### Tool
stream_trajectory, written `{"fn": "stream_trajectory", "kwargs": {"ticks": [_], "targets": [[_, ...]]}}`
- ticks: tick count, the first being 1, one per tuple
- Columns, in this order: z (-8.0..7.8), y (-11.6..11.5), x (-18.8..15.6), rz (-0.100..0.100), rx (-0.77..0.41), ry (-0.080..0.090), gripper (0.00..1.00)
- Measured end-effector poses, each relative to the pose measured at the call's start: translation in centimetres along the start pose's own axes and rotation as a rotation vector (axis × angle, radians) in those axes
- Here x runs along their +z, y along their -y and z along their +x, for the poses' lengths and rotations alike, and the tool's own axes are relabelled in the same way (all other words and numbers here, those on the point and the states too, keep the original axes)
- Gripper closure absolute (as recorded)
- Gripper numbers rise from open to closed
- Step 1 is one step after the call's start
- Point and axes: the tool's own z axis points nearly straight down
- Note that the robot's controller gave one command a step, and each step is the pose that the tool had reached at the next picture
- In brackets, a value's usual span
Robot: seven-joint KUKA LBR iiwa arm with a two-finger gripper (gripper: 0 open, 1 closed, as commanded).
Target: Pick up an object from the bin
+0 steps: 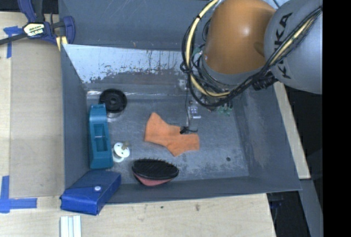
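The bin [241, 137] is grey sheet metal with sloped walls and a scuffed, scratched floor. The arm [241, 33] reaches in from the right, its wrist under a smooth orange dome ringed with cables.

The blue box [90, 191] sits at the front left corner, flat-sided and hard-edged. Just behind it, a blue tape dispenser [98, 137] of rigid plastic stands along the left wall.

The orange cloth [164, 134] lies mid-floor, soft, limp and flat. Its long axis runs from back left to front right.

The end effector [188, 127] is down at the cloth's right edge, seemingly touching it or just above it. From there most of the cloth spreads left and toward the front. Whether the end effector is released or clenched I cannot tell, as its tip is thin and dark against the fabric. I judge the cloth to be the likely pick, and a pinch at that edge should gather a fold.

A black-and-pink oval brush [155, 171] lies near the front wall. A black round cap [113, 100] sits at the back left. A small white piece [120, 151] rests just beside the dispenser.
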Motion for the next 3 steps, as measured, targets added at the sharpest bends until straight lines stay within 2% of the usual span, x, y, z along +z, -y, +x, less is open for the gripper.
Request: {"fn": "stream_trajectory", "kwargs": {"ticks": [1, 2, 3], "targets": [[-0.2, 0.0, -0.5, -0.001, 0.001, 0.009, 0.0], [1.3, -2.1, 2.9, 0.0, 0.048, 0.014, 0.0], [-0.9, -5.1, 5.7, -0.001, 0.0, 0.009, 0.0]]}}
